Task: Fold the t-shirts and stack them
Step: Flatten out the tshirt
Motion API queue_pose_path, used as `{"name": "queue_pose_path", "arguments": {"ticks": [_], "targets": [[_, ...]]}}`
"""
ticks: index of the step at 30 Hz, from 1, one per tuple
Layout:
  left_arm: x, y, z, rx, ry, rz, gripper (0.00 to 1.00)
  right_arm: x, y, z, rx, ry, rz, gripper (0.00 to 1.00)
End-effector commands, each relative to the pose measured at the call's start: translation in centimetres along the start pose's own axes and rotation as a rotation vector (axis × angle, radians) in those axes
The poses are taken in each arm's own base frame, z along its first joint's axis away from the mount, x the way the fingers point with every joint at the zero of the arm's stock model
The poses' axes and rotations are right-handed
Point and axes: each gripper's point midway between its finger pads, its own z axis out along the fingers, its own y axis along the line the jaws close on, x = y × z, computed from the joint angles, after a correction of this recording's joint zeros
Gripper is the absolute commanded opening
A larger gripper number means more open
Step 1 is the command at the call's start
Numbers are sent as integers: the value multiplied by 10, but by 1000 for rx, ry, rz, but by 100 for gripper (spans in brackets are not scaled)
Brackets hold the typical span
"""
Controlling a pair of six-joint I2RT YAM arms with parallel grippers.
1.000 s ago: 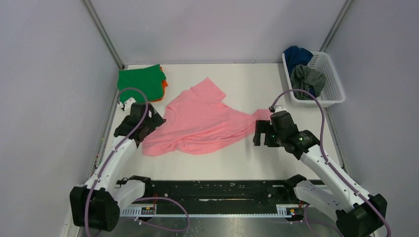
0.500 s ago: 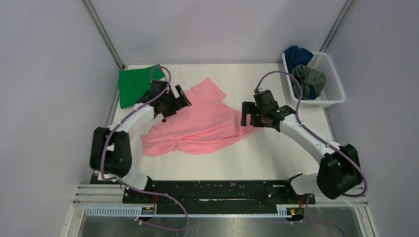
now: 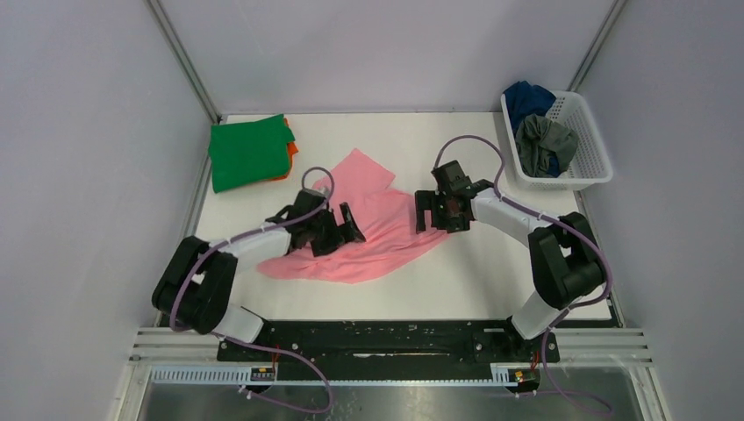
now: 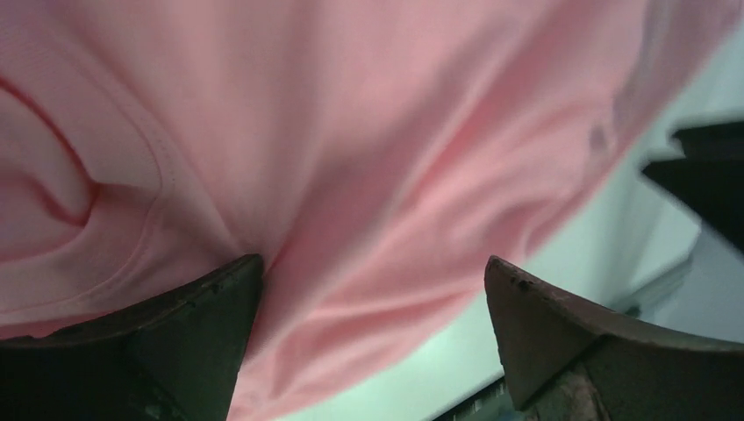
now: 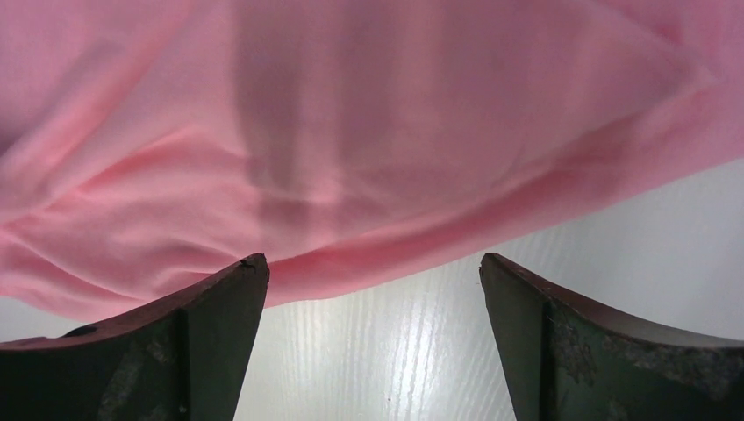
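Two t-shirts (image 3: 544,140) in basket (image 3: 589,146), green t-shirt (image 3: 248,151) back-left

White-shelled left arm (image 3: 250,239) and right arm (image 3: 506,214), with bulky black joint housings (image 3: 193,285). Thin purple cables (image 3: 474,138) looped alongside. Black left gripper (image 4: 373,267) and right gripper (image 5: 373,263), with dark, scuffed wedge-shaped fingers (image 4: 189,351).
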Motion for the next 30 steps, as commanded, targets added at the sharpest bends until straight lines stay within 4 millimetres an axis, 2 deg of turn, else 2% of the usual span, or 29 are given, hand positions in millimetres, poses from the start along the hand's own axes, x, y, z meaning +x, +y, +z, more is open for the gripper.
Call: {"name": "queue_pose_path", "arguments": {"ticks": [1,2,3,5,7,9,11,14,16,18,20,22,24,26,27,30], "targets": [[120,5,-13,27,239,-21,99,6,-5,-15,-10,-49,-19,100],[141,3,-19,41,263,-8,99,9,-6,-15,-10,-53,-18,99],[160,-8,-27,72,281,19,99,10,-7,-16,-11,-57,-15,100],[176,-29,-43,146,274,55,99,15,-8,-15,-13,-49,-8,99],[170,-43,-61,168,194,104,99,17,-8,-17,-16,-50,-1,100],[149,-53,-85,178,91,162,99,14,-8,-23,-21,-73,-5,100],[119,-57,-105,153,-51,216,99,5,-10,-33,-14,-120,-8,99],[64,-46,-130,31,-291,212,99,-14,-23,-47,23,-194,26,100],[29,-36,-137,-41,-395,192,99,-24,-32,-52,28,-204,73,100],[-4,-21,-130,-84,-429,129,99,-33,-41,-54,31,-193,131,100],[-34,-8,-115,-84,-403,60,99,-40,-48,-53,18,-177,170,99],[-63,17,-98,-175,-385,-4,99,-46,-53,-52,15,-168,197,100],[-96,31,-84,-239,-353,-40,99,-48,-57,-48,24,-159,205,99],[-116,44,-62,-273,-291,-73,99,-50,-60,-45,31,-152,201,100],[-120,51,-44,-275,-239,-92,99,-50,-61,-44,33,-148,201,100],[-138,59,-15,-285,-168,-110,99,-50,-63,-42,43,-138,197,99]]}}
